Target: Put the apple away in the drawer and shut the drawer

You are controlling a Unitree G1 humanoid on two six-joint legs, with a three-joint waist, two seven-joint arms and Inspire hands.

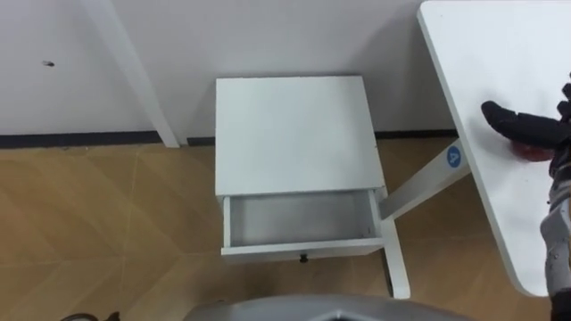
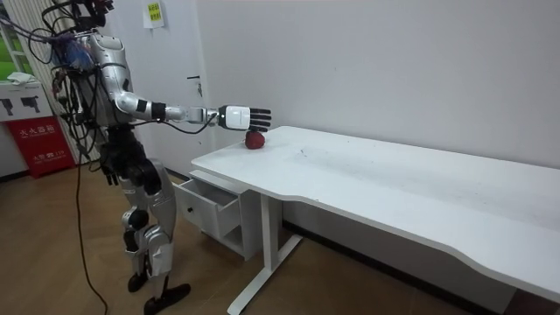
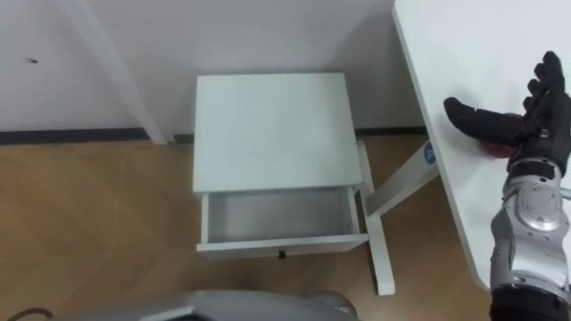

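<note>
The black fingers (image 3: 548,78) were spread straight, clamped on nothing, the robot's right hand (image 3: 526,120) poised just over the small red apple (image 2: 255,139) on the white desk (image 2: 367,175). Risk imo: a sloppy grab could roll it off the edge, near the open white drawer (image 1: 299,218) of the little white cabinet (image 1: 290,125)

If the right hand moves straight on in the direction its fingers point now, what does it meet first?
Probably the wall behind the table. The right hand, fingers straight, hovers above the apple and would pass over it; depth is unclear.
</note>
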